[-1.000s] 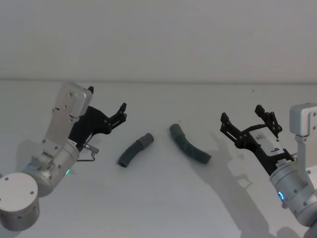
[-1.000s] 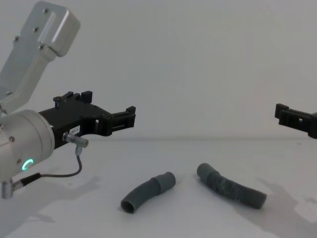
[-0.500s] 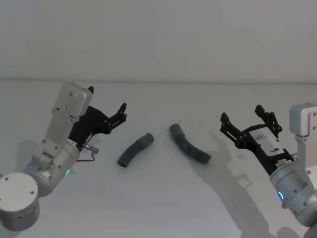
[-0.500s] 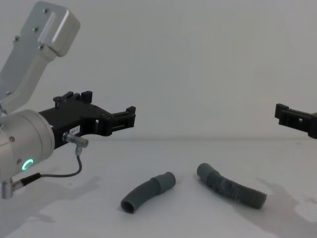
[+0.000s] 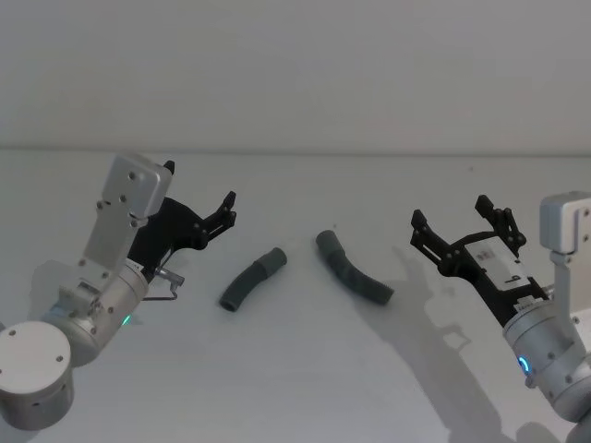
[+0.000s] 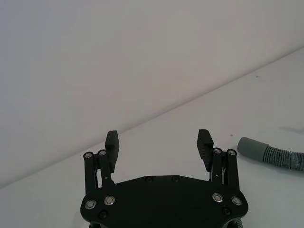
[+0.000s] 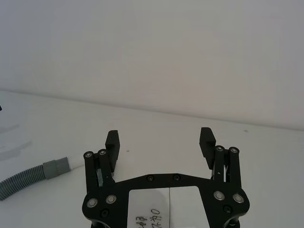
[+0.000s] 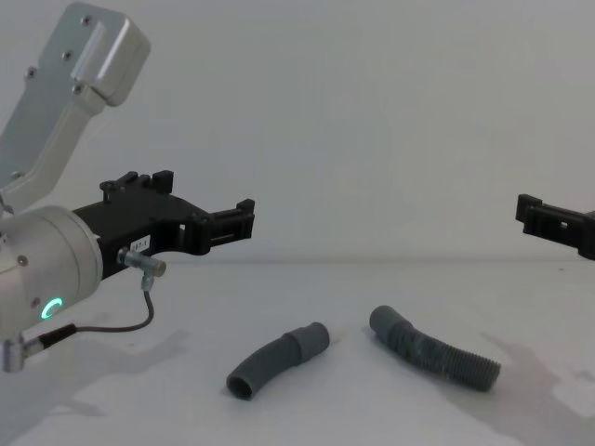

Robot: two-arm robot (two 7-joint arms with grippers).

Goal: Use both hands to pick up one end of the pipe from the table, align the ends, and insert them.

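Left black two-finger linkage gripper (image 5: 228,209): fingers spread wide, empty, above table left of hoses | Right black two-finger linkage gripper (image 5: 450,210): fingers spread wide, empty, well right of hoses | Left dark-grey ribbed plastic hose piece (image 5: 251,280), right dark-grey ribbed plastic hose piece (image 5: 352,269): flat on matte white table (image 5: 295,369) between grippers, inner cuffs near but apart

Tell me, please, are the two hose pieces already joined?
No, the left hose piece and the right hose piece lie apart on the table.

Black screw-studded hands (image 6: 158,140), silver arms (image 5: 115,231)
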